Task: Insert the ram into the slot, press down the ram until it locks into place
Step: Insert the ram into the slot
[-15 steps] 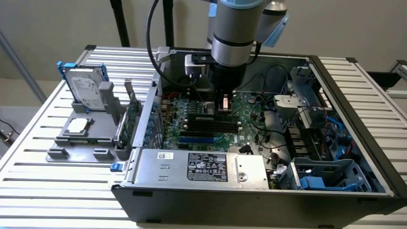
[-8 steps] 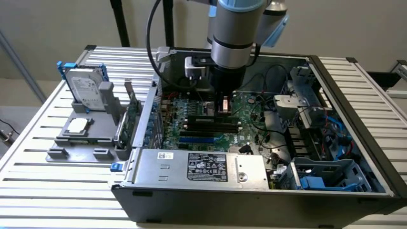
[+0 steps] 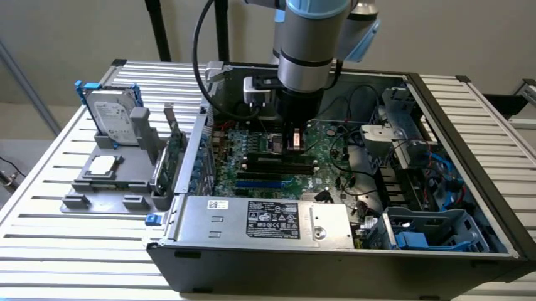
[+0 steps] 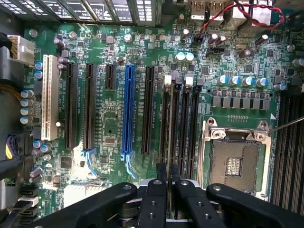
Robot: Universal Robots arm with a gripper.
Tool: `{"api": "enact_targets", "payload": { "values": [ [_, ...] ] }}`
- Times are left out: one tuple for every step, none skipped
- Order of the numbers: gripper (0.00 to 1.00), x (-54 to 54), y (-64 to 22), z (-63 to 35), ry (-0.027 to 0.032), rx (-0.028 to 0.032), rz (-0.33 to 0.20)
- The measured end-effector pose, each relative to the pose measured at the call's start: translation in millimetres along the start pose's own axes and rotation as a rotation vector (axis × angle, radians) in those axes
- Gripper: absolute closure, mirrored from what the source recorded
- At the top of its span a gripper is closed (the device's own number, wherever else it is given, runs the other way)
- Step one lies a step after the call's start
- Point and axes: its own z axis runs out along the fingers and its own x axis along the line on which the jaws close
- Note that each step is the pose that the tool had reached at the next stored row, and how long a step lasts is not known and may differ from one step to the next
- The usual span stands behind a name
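One black gripper [image 3: 289, 139] reaches into the open grey computer case [image 3: 469, 251], its tips hard to make out. From the wrist, its fingers [image 4: 161, 178] pinch the thin dark green ram [image 4: 170, 128], edge-on along a long black plastic slot [image 4: 166, 118]; seating depth unclear.

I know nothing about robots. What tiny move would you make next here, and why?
Probably ease straight down, slowly. The tool is closed on what looks like the ram, seen edge-on and lying along one black slot beside the open processor socket. It seems lined up, but I cannot tell whether it is seated, so a gentle vertical push with no sideways shift seems safest.
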Motion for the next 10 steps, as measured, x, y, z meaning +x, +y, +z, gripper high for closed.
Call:
{"api": "enact_targets", "payload": {
  "values": [
    [0.87, 0.1, 0.0, 0.0, 0.0004, -0.0001, 0.0],
    [0.87, 0.1, 0.0, 0.2, 0.0004, -0.0001, 0.0],
    [0.87, 0.3, 0.0, 0.5, 0.0003, 0.0001, 0.0],
    [0.87, 0.4, 0.0, 0.8, 0.0002, 0.0001, 0.0],
    [0.87, 0.4, 0.0, 1.3, 0.0002, 0.0001, 0.0],
    [0.87, 0.4, -0.1, 1.8, 0.0001, 0.0002, 0.0],
    [0.87, 0.5, -0.1, 2.2, 0.0002, 0.0002, 0.0],
    [0.87, 0.5, -0.1, 2.6, 0.0003, 0.0001, 0.0],
    [0.87, 0.6, -0.1, 3.0, 0.0004, 0.0001, 0.0],
    [0.87, 0.7, -0.1, 3.4, 0.0004, 0.0001, 0.0]
  ]
}}
